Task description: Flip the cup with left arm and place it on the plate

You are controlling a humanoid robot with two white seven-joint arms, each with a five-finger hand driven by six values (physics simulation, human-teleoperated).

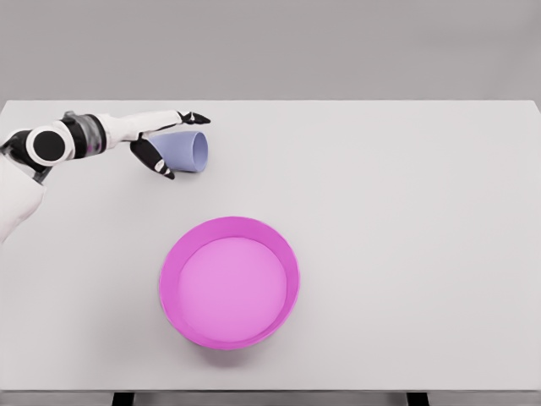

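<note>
A pale blue cup (188, 151) lies tilted on its side at the far left of the white table, its open mouth facing right. My left hand (173, 144) is open around it, thumb at its near side and dark fingers (157, 161) stretched along its far side. The left arm comes in from the left edge. A magenta plate (229, 281) with a raised rim sits nearer the front, below and right of the cup, with nothing on it. The right arm is out of view.
The white table (406, 220) stretches wide to the right of the cup and plate. Its front edge runs along the bottom of the view and its far edge meets a grey wall.
</note>
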